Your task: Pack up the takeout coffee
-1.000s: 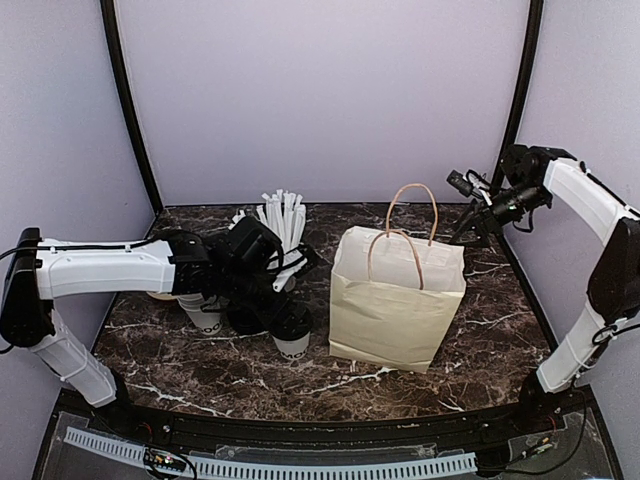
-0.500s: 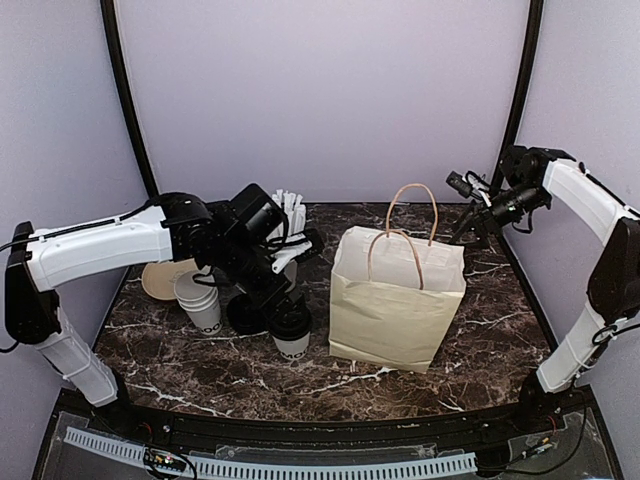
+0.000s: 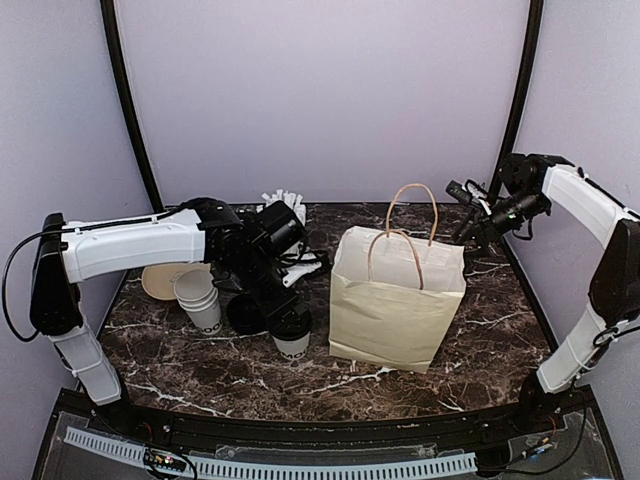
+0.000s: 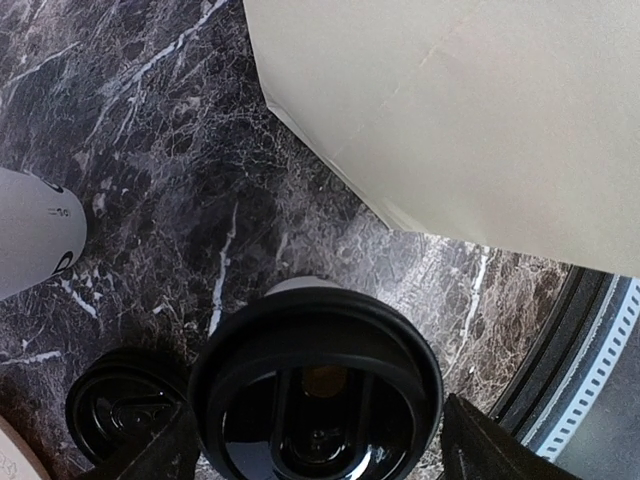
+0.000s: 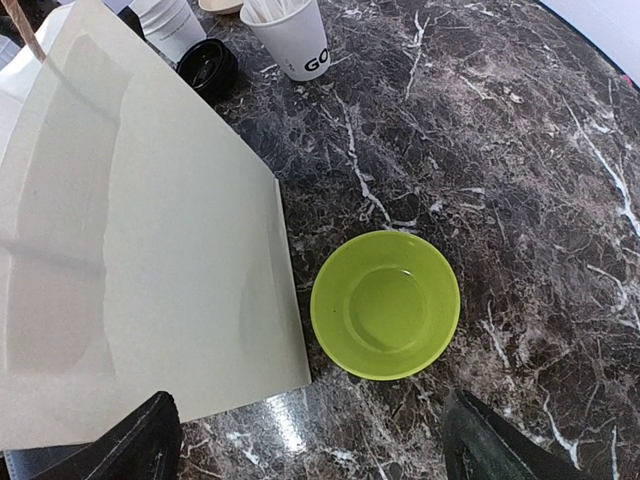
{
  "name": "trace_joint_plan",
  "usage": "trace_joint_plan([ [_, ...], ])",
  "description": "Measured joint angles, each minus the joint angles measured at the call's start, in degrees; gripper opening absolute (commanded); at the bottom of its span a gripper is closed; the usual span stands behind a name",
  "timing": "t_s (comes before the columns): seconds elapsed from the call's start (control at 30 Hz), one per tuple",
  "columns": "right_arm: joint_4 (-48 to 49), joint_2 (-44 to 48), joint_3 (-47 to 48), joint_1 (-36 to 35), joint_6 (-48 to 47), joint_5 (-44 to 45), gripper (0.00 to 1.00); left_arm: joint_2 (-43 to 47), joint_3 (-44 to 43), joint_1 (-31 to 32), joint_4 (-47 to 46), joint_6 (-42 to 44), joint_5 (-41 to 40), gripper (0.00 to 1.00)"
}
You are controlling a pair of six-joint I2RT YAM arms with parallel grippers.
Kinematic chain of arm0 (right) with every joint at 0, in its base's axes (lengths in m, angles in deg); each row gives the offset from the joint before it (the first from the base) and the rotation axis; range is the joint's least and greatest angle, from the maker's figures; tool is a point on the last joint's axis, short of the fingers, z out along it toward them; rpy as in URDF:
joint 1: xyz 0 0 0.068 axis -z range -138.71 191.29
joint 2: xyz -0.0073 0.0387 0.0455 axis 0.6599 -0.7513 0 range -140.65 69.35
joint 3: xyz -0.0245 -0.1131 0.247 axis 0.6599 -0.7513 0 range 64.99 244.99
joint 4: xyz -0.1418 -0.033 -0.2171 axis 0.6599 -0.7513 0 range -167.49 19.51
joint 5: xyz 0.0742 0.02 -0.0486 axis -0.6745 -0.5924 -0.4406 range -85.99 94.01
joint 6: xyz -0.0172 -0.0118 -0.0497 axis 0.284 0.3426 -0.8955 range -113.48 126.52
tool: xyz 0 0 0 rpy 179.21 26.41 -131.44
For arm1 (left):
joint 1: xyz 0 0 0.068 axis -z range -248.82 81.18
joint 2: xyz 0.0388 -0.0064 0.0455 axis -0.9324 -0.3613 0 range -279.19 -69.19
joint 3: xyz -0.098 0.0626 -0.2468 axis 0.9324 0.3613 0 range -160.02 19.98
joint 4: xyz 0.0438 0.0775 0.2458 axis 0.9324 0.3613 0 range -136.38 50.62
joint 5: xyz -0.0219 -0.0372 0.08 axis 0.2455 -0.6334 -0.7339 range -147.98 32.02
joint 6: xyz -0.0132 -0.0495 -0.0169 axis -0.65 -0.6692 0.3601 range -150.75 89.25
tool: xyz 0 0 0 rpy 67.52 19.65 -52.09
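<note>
The takeout coffee (image 3: 292, 335) is a white paper cup with a black lid, standing just left of the paper bag (image 3: 398, 300). My left gripper (image 3: 288, 300) hovers right over it, open. In the left wrist view the black lid (image 4: 315, 390) fills the space between my two fingers (image 4: 490, 450), which stand clear of it on either side. My right gripper (image 3: 468, 222) hangs open behind the bag's far right corner and holds nothing. In the right wrist view it looks down on the bag (image 5: 130, 250).
A lime green bowl (image 5: 385, 305) sits on the marble behind the bag. A stack of lidless cups (image 3: 200, 300), a loose black lid (image 3: 243, 315), a tan disc (image 3: 160, 280) and a cup of straws (image 3: 285, 205) crowd the left side.
My left arm has turned its open gripper a little, keeping it above the lidded cup. The right gripper has dipped slightly.
</note>
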Motion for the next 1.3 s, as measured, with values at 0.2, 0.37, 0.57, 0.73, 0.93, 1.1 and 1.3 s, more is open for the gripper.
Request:
trace_joint_plan([
  [0.2,0.02,0.07,-0.48,0.00,-0.15,0.02,0.91,-1.51,-0.52,0.00,0.96,0.63,-0.83,0.78],
  [0.37,0.00,0.07,-0.48,0.02,-0.31,0.02,0.91,-2.36,-1.81,0.00,1.84,1.25,-0.55,0.70],
  [0.57,-1.36,0.07,1.20,0.00,-0.35,-0.17,0.91,-3.30,-3.43,0.00,3.58,1.46,-0.07,0.65],
  [0.73,-2.71,0.13,9.20,0.02,1.18,-1.99,0.92,-3.34,-5.75,0.00,5.81,1.33,0.02,0.63],
  [0.93,-3.63,1.22,15.45,0.02,5.81,-5.84,0.92,-1.33,-8.61,0.00,7.67,0.24,-2.43,0.62],
  [1.1,-6.25,1.33,19.10,-0.61,7.67,-10.54,0.90,1.27,-11.67,-0.15,9.94,-0.92,-6.62,0.61],
  [1.3,-3.96,3.56,18.58,-8.50,12.41,-10.29,0.79,3.78,-15.72,-0.98,11.96,-2.93,-10.62,0.60],
])
